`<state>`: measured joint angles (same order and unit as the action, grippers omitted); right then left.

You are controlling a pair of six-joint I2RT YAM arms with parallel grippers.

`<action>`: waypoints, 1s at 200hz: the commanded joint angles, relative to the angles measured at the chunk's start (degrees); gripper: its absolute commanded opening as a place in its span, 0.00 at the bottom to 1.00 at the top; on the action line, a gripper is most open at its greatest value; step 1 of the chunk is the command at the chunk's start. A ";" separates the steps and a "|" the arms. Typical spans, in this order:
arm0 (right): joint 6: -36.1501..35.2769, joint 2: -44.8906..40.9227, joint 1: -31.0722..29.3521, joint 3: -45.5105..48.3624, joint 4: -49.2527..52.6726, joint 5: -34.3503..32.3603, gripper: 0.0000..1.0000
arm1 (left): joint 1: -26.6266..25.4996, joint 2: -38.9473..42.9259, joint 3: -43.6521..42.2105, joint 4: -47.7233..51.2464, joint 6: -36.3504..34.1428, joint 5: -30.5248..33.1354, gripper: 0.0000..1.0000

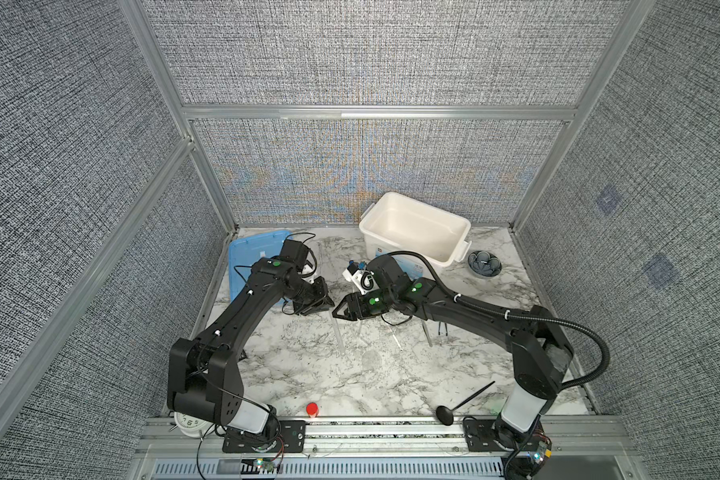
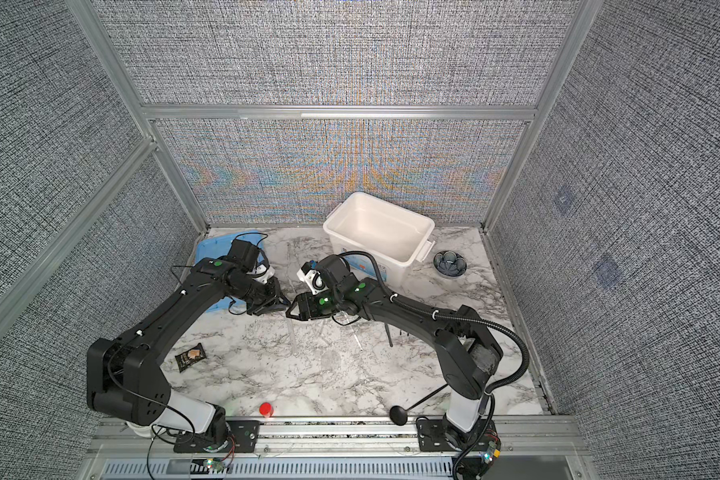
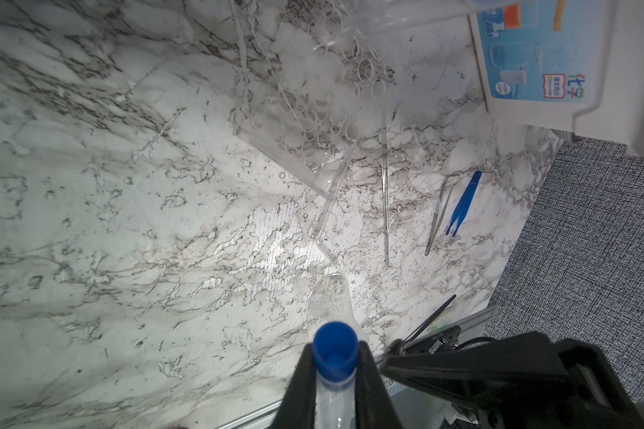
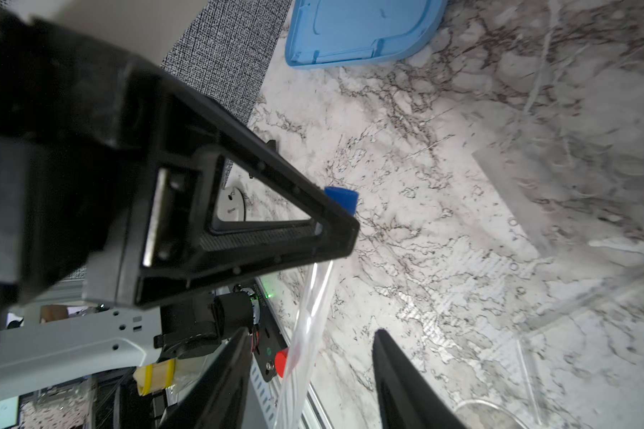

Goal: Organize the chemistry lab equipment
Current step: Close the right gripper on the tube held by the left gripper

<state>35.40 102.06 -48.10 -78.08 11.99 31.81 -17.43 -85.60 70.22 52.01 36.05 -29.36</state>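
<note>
My left gripper [image 3: 335, 345] is shut on a clear tube with a blue cap [image 3: 335, 353]; the cap sticks out past its fingertips. In the right wrist view the tube's clear body [image 4: 309, 315] runs between the jaws of my right gripper [image 4: 313, 330], which are open and apart from it. In both top views the two grippers meet tip to tip at mid table: left gripper [image 1: 323, 305], right gripper [image 1: 341, 311]. Beyond, on the marble, lie a clear rack [image 3: 313, 111], thin clear rods [image 3: 385, 193], silver tweezers [image 3: 437, 223] and blue forceps [image 3: 463, 204].
A white bin [image 1: 416, 232] stands at the back right, with a grey-blue flower dish [image 1: 484, 264] beside it. A blue lid [image 1: 246, 257] lies at the back left. A black ladle [image 1: 466, 403] and a red-capped item [image 1: 312, 409] sit at the front edge. A dark packet [image 2: 190, 357] lies front left.
</note>
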 commanded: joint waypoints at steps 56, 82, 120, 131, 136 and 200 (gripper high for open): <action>2.92 3.08 0.02 0.33 -2.71 1.35 0.45 | 0.10 1.30 -1.64 -3.66 0.60 -2.16 0.17; 4.86 4.65 0.05 -0.07 -6.87 4.52 0.39 | 0.12 1.24 -2.26 -4.37 0.94 -3.00 0.17; 5.80 6.05 -0.01 -0.84 -7.84 4.68 0.31 | 0.07 1.50 -2.45 -4.25 0.73 -3.07 0.17; 5.86 6.26 -0.05 -0.93 -8.02 4.66 0.29 | 0.12 1.47 -2.45 -4.02 0.53 -3.15 0.17; 5.86 6.39 0.03 -1.01 -8.03 4.69 0.28 | 0.12 1.41 -2.53 -3.92 0.51 -3.15 0.17; 5.99 7.34 0.20 -1.42 -8.37 5.29 0.14 | 0.09 2.13 -2.98 -3.81 0.42 -3.24 0.17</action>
<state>41.41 109.38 -47.88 -79.26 5.37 36.88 -17.32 -83.92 67.16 47.99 36.91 -31.38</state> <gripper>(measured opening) 0.165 0.170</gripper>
